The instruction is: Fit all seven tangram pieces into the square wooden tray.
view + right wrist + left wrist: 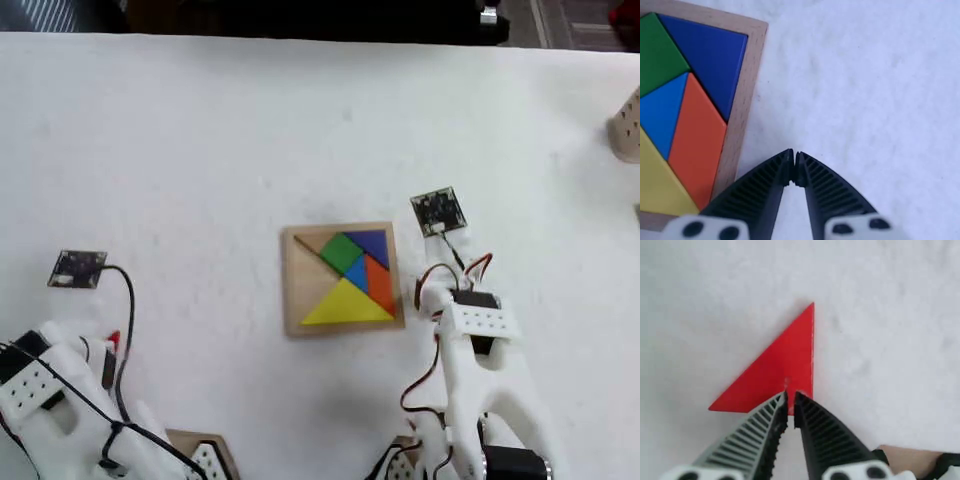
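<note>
1. Tabletop (200,150): white, and it carries everything.
2. Square wooden tray (298,282): just beside the right hand (793,159) and well apart from the left hand (791,400). The strip of the tray farthest from the right hand is bare wood.
3. Six pieces are seated: yellow triangle (348,303), green square (341,252), dark blue triangle (370,243), orange piece (379,282), light blue triangle (356,272), small brown triangle.
4. Red triangle (780,370): flat on the tabletop, one corner under the left hand's tips and the rest stretching ahead of them.
5. Left hand: fingers together with only a slit between them. They touch the triangle, but no grip is evident.
6. Right hand: closed, empty, over bare cloth.
7. Judgement: fetching the red triangle is the step in hand. The next move calls for a firm hold on a thin, flat piece, then carrying it to the tray's bare side.
</note>
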{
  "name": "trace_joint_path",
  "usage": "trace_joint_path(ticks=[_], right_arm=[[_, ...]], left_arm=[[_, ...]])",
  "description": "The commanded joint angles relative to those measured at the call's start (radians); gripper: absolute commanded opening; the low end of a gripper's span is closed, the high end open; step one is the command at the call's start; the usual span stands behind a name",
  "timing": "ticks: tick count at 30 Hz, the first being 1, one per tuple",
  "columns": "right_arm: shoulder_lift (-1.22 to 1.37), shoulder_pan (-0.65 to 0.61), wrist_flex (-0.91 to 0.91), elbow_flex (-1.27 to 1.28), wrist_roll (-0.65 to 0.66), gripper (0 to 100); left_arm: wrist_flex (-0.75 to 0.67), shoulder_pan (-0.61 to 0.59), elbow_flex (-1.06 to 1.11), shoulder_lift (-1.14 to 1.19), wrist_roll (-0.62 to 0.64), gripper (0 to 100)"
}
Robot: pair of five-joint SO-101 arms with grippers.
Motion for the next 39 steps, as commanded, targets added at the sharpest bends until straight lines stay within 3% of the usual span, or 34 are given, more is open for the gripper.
trace_joint_path(ticks=[1,8,13,23,26,33,36,39], right_arm=[[-0.031,-0.010,-0.015,-0.008,0.014,1.8],[-0.031,-0.010,-0.013,-0.008,0.014,1.8],[-0.031,-0.010,-0.013,-0.008,0.014,1.8],[-0.031,-0.010,-0.013,-0.008,0.014,1.8],[-0.031,-0.010,-0.013,-0.008,0.014,1.8],[-0.031,-0.010,-0.013,-0.008,0.014,1.8],[-0.031,-0.010,-0.015,-0.008,0.014,1.8],[-0.031,-0.010,-0.016,-0.008,0.014,1.8]], left_arm=[[0.008,0.016,0.003,-0.013,-0.011,2],[-0.130,0.016,-0.035,0.334,-0.011,2],[-0.132,-0.004,-0.193,0.588,-0.012,2],[-0.166,0.002,-0.394,0.785,-0.034,2],[-0.063,0.002,-0.451,0.783,-0.152,2],[0.230,-0.038,-0.525,0.539,-0.249,2],[0.344,-0.038,-0.436,0.420,-0.278,2],[0.333,0.004,-0.267,0.348,-0.311,2]])
